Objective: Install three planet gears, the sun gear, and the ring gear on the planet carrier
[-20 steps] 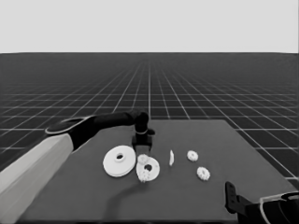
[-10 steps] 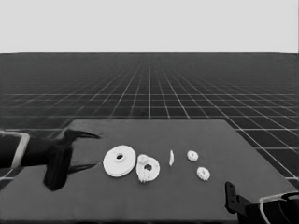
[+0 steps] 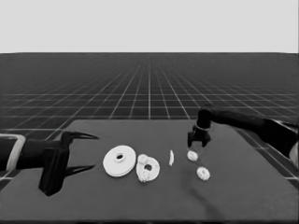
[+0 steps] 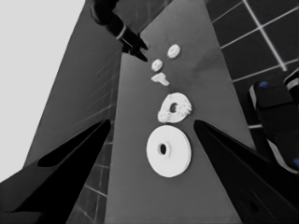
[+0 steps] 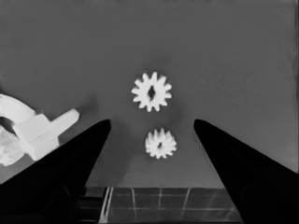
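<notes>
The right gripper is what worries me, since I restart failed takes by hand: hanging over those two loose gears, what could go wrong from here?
The right gripper hangs open above the farther loose gear.

1. The nearer gear lies close by; a descending finger might nudge it.
2. The thin white piece stands just beside, so a sideways approach could tip it.
3. The gear is small and lies flat, so the pointed fingers may slip off it.

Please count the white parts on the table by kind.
Round parts: 2, the larger round part and the smaller round part
Loose gears: 2
Thin white piece: 1
Total: 5, not counting gears on the smaller one.
</notes>
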Controlling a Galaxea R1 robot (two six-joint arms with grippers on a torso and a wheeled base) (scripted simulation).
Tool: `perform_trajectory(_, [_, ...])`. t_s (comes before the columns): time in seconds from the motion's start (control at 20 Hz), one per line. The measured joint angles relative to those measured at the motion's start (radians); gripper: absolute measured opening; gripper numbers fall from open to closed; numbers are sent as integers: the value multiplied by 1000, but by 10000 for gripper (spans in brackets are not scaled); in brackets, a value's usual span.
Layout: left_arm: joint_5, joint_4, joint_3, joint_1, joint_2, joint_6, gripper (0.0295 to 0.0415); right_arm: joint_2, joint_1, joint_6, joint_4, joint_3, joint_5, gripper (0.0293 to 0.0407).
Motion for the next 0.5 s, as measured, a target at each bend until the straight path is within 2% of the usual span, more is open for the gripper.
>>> perform_trajectory(0.1, [0,0,0,0,0,0,385,16,-1,-7,2,-33,-2,385])
perform_trajectory(0.15, [0,0,0,0,0,0,385,38,-66,-27,-47,-84,52,385])
perform_trajectory(0.25, [0,0,0,0,0,0,385,74,-143,-59,-84,-163,108,385])
perform_trajectory(0.5, [0,0,0,0,0,0,385,98,-173,-82,-97,-216,138,385])
